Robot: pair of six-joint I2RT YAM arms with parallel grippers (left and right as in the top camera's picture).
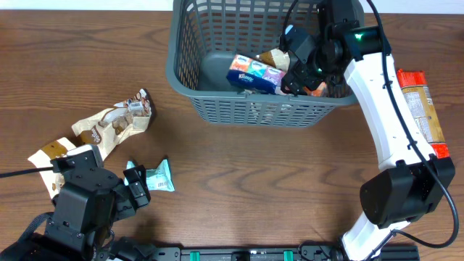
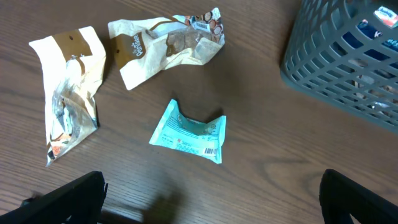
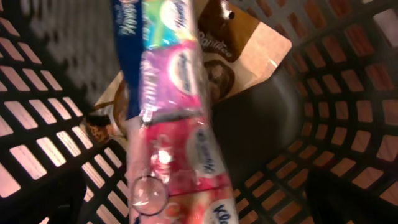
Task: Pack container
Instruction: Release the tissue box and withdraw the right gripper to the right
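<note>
The grey-blue slotted basket stands at the back centre. Inside it lie a long Kleenex tissue pack and a brown and cream snack bag. My right gripper is down inside the basket, open, its fingers wide on either side of the tissue pack without touching it. My left gripper is open and empty high over the table. A teal snack pack lies just ahead of it, also seen from overhead.
Two cream and brown snack bags lie on the left of the table, one crumpled, one flatter. An orange-red snack pack lies at the right edge. The basket corner shows at the left wrist view's right.
</note>
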